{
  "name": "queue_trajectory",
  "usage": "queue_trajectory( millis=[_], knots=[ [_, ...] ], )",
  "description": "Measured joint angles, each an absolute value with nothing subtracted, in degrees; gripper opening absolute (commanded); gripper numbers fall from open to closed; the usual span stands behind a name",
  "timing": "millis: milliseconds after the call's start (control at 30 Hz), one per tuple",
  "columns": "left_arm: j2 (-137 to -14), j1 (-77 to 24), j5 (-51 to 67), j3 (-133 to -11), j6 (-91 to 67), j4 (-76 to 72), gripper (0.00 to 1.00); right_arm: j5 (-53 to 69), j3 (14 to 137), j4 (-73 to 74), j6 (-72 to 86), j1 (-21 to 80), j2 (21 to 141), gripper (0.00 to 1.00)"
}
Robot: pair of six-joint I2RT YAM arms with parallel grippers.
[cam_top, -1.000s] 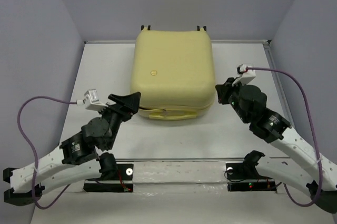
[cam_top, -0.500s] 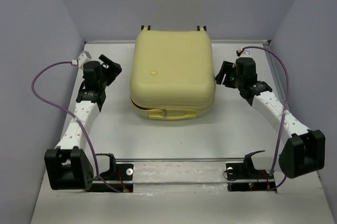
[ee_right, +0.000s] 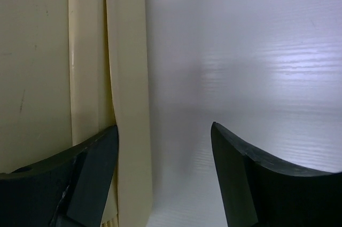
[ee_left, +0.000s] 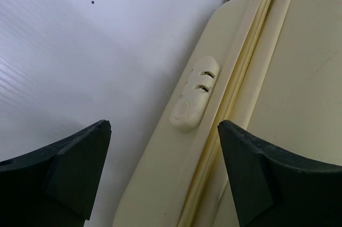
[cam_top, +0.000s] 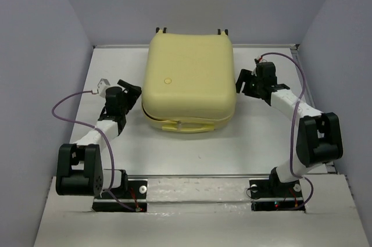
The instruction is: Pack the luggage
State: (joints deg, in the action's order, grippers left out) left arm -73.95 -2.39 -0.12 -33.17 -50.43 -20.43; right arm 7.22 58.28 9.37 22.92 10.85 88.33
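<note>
Left pincer (ee_left: 163,128) gaping, smooth rounded hard-shell luggage (cam_top: 189,81)

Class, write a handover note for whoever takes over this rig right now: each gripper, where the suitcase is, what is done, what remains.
Left gripper: open, empty, left of the luggage.
Right gripper: open, empty, right of it.
Luggage: lid down, flat on the table, handle toward the arms.
Done: shell closed.
To do: check the zip; cannot tell whether it is fully fastened.
</note>
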Motion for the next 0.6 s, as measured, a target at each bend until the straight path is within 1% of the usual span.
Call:
queue_trajectory(
  millis=[167, 267, 367, 433, 467, 533, 600],
  knots=[
    [-72.6, -6.7, -7.9, -27.9, -55.1, -28.2, 0.93, 12.0, 63.2, 9.1, 22.1, 8.4, 94.2, 0.81],
    [-69.8, -12.5, -15.0, -23.9, -58.2, -30.7, 0.93, 14.4, 66.8, 7.6, 21.1, 6.6, 98.4, 0.81],
    [-65.5, -21.6, -24.8, -19.4, -61.9, -30.5, 0.93, 18.4, 71.0, 4.6, 20.2, 4.4, 103.2, 0.82],
    [-63.1, -30.5, -32.2, -16.6, -65.2, -29.6, 0.93, 20.9, 73.3, 2.5, 19.3, 3.2, 105.7, 0.82],
    [-62.2, -34.4, -34.0, -15.9, -66.1, -28.3, 0.93, 21.7, 75.0, 1.1, 18.4, 2.3, 107.3, 0.82],
    [-61.1, -45.7, -38.7, -14.6, -68.9, -25.9, 0.93, 23.8, 78.3, 1.1, 17.0, 1.5, 109.9, 0.83],
    [-60.4, -52.9, -40.4, -14.6, -69.8, -23.1, 0.94, 24.6, 81.6, 1.1, 15.1, 1.5, 111.9, 0.84]
  ],
)
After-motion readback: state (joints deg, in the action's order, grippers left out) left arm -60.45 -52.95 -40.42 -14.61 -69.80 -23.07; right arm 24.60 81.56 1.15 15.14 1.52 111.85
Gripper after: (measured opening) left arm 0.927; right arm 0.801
